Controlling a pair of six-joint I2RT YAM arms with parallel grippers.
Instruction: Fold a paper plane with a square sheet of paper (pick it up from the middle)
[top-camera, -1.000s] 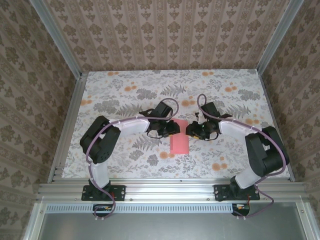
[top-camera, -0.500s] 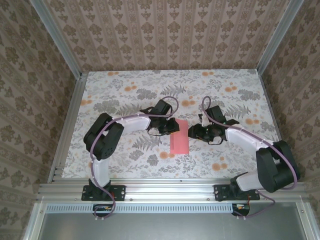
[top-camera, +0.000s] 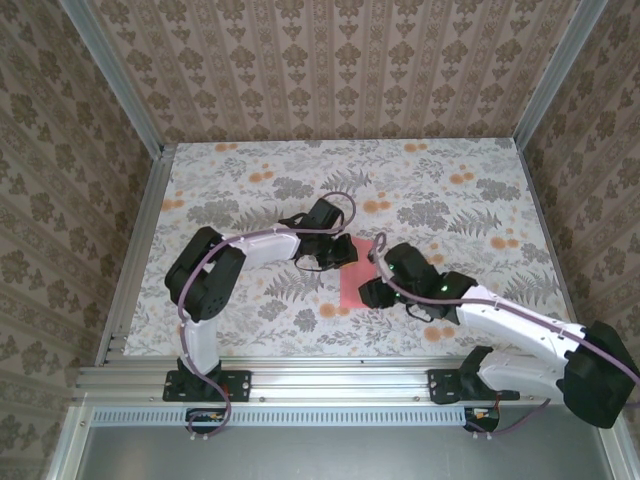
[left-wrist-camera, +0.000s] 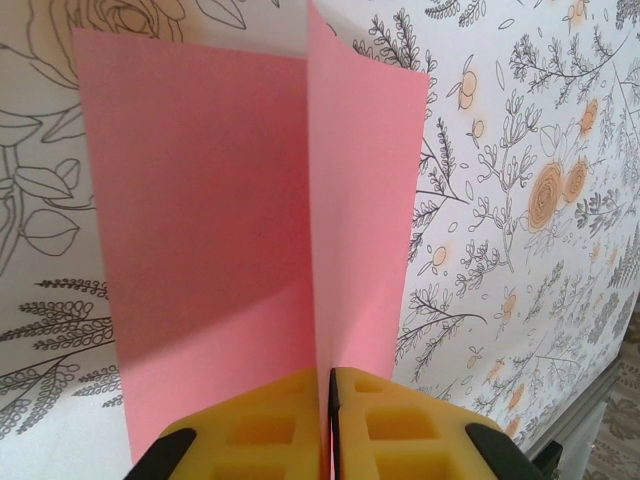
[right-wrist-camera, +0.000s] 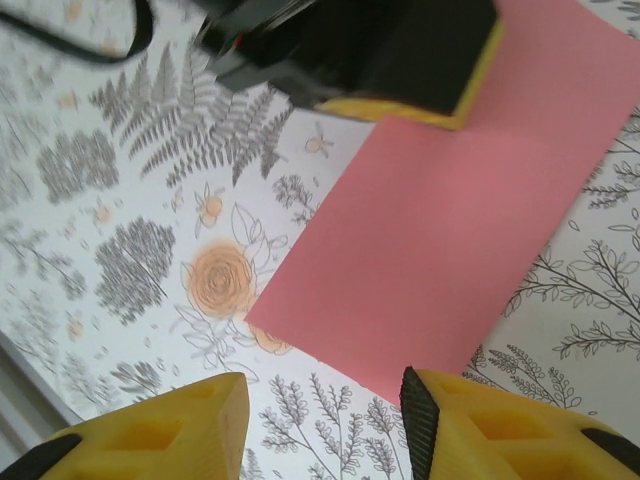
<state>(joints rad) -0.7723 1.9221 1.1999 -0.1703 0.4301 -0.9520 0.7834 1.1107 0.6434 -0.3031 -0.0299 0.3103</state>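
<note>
the paper is laid on the floral table, near its middle, between both arms. an upright ridge of it is clamped by the left gripper, whose yellow pads are pressed onto the fold. the right gripper is spread apart, just over the paper's near edge.

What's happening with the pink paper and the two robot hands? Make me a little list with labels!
sheet of paper: pink, lying on the flowery table; looks like a narrow rectangle from above
left gripper: shut, pinching an upright flap of the paper at its far end
right gripper: open, nothing between its fingers, by the paper's near end
plane so far: no pointed dart shape yet
</note>
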